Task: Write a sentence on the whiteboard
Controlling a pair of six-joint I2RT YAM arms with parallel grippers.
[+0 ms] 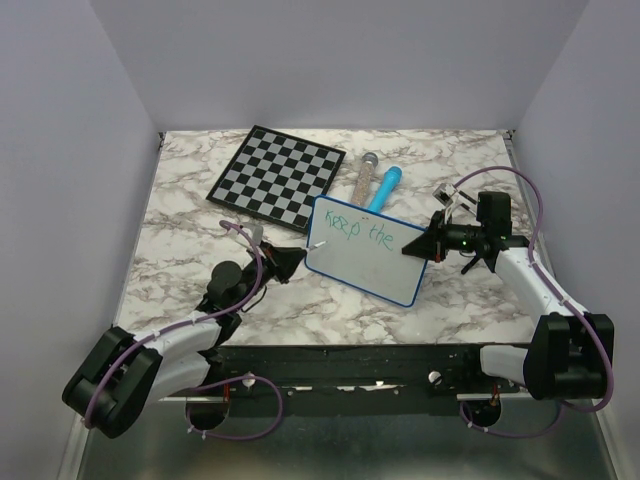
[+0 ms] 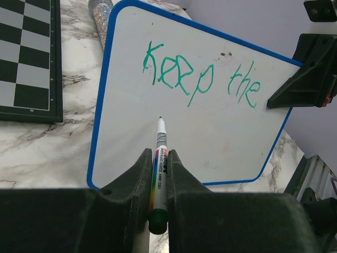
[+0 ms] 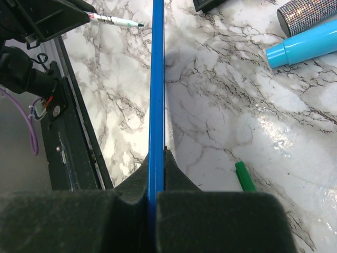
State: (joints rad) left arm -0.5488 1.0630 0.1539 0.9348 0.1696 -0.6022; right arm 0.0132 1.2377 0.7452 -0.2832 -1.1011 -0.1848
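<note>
The whiteboard (image 1: 365, 255) has a blue rim and stands tilted up off the table. My right gripper (image 1: 425, 243) is shut on its right edge. In the right wrist view the board shows edge-on as a blue strip (image 3: 157, 79) pinched between the fingers of the right gripper (image 3: 157, 155). The sentence (image 2: 200, 76) reads "Keep the" in green on the whiteboard (image 2: 221, 137). My left gripper (image 2: 156, 154) is shut on a white marker (image 2: 160, 153). Its tip points at the blank area below "Keep", and a small gap shows between tip and board in the right wrist view.
A black-and-white chessboard (image 1: 277, 173) lies at the back left. Behind the board lie a glittery tube (image 1: 364, 172) and a light blue tube (image 1: 384, 187). A green marker cap (image 3: 244, 176) lies on the marble under the board's right side. The black base rail (image 1: 350, 362) runs along the near edge.
</note>
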